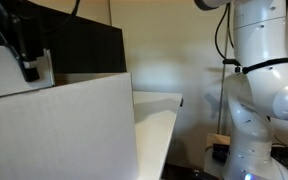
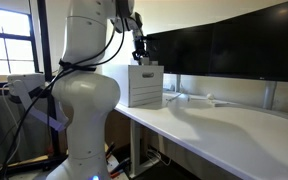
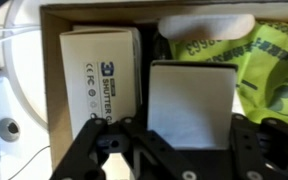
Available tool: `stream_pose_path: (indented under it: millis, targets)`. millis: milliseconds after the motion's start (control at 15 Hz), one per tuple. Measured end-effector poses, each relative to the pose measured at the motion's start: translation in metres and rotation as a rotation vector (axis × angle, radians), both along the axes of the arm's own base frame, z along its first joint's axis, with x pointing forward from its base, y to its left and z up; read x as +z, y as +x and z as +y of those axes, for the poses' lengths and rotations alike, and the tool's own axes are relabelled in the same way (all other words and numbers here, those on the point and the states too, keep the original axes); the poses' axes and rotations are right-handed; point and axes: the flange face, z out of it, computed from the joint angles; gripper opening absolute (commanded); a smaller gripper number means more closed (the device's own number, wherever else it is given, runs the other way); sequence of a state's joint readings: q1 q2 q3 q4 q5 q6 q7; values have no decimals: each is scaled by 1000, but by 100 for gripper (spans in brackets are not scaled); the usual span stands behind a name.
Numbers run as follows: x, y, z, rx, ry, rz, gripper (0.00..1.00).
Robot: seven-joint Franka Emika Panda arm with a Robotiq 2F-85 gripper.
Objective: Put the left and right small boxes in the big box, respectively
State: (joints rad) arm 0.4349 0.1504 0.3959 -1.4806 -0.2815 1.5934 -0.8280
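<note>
Now the claw (image 3: 189,138) hovered over the big box (image 3: 104,12), one printed small box (image 3: 99,80) already lying inside off to its side, the second small box (image 3: 191,100) between its spread jaws, gripped or freed nobody could tell, leaving that last drop.

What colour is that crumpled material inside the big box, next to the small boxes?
Fluorescent yellow-green. The material shows best in the wrist view.

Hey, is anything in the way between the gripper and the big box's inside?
Nothing visible. The gripper hangs over the open big box; in the wrist view only a plain small box shows beneath it, beside a printed small box and a yellow-green bag.
</note>
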Motion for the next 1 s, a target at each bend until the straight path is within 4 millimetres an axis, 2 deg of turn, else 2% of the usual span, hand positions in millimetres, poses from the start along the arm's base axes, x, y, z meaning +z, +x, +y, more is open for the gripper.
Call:
stream_pose_path:
  millis: [133,267,333,400,600,1000]
  targets:
    - [-1,42,-9,-41,6,-26,31]
    - [0,67,-11,-60,26,-21,31]
    - [0,78,-12,-64,31,-22,81]
    - [0,89,-13,-62,35,-23,83]
    - [0,108,-15,-81,45,-16,98]
    - [-8,129,-10,-105,46,-1,100]
